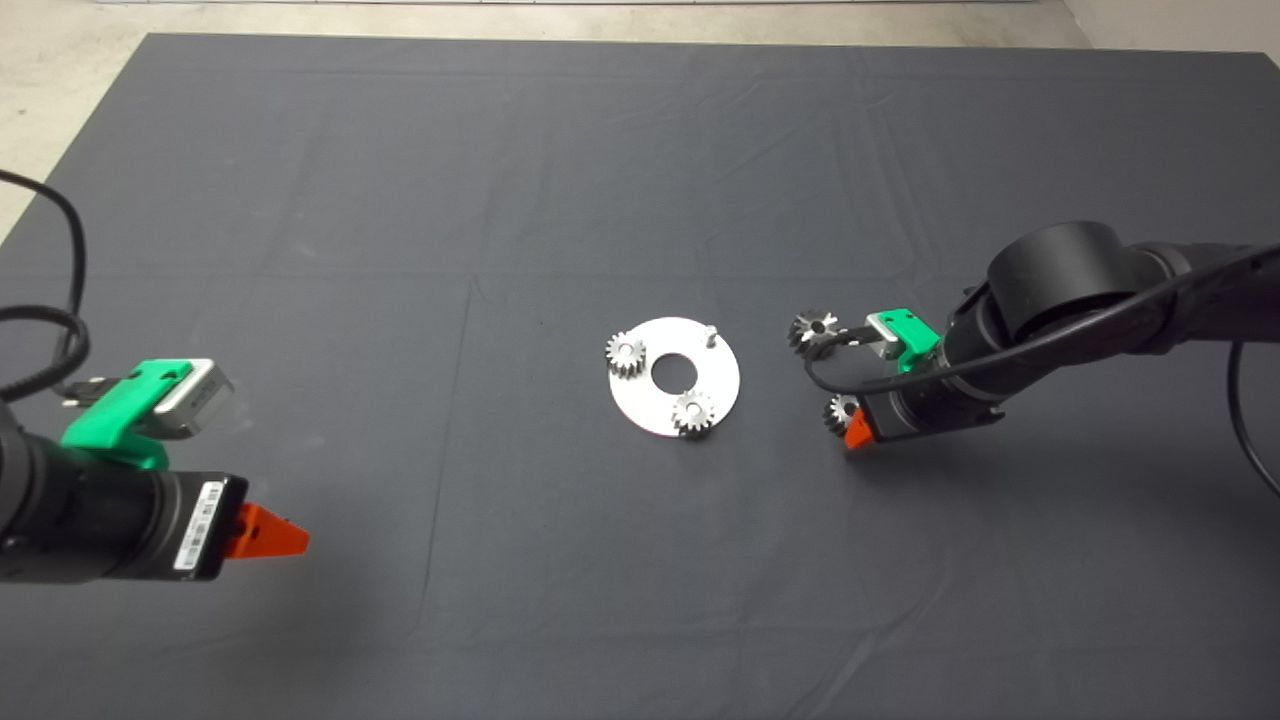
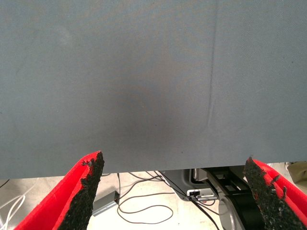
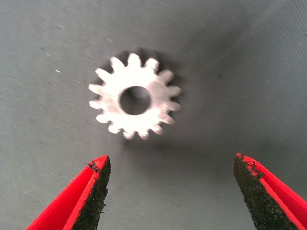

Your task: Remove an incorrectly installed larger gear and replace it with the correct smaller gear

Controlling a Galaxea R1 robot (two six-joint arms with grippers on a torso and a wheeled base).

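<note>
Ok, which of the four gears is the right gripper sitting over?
The smaller gear lying loose on the mat just right of the plate, nearest the right gripper; its fingers are open, not touching it.

Lighting is even and moderately bright from overhead. Soft shadows fall on the mat (image 1: 300,200) beneath both arms. The metal disc (image 1: 700,375) shows mild glare. Up close, the gear (image 3: 134,101) is overexposed and slightly soft-edged.

larger gear (image 1: 812,331) on mat, smaller gear (image 1: 841,411) flat nearby
</note>
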